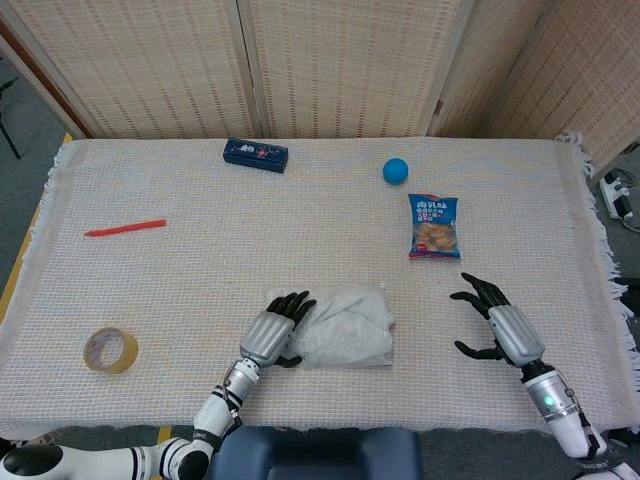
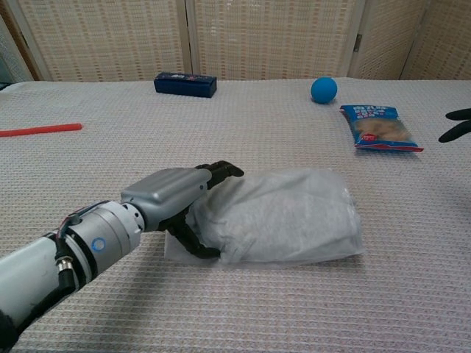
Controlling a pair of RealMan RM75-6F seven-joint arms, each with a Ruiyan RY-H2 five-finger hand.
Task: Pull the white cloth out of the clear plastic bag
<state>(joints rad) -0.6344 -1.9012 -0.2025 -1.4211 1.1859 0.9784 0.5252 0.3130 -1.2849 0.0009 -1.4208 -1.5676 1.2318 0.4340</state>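
We list first the counter point(image 1: 150, 290), covered by a pale woven cloth with fringed edges. Near its front edge, about centre, lies the clear plastic bag point(image 1: 345, 328) point(image 2: 287, 220), flat on its side, with the white cloth point(image 1: 350, 320) point(image 2: 294, 209) bunched inside it. Our left hand point(image 1: 273, 335) point(image 2: 165, 197) sits at the bag's left end, fingers laid over the top of that end and thumb curled beneath its edge, still open around the bag's end and not yet gripping it. Our right hand point(image 1: 500, 325) hovers well to the right of the bag, fingers spread wide and holding nothing; in the chest view only dark fingertips show at the right border. Further items: a blue snack packet point(image 1: 434, 226) point(image 2: 379, 127) behind the right hand; a blue ball point(image 1: 396, 170) point(image 2: 324, 89) just beyond the packet; a dark blue box point(image 1: 255, 154) point(image 2: 185, 84) near the far edge; a red pen point(image 1: 125, 228) point(image 2: 40, 130) at the left; a roll of tape point(image 1: 110, 350) at the front left corner. A folding wicker screen point(image 1: 330, 65) stands behind the counter.
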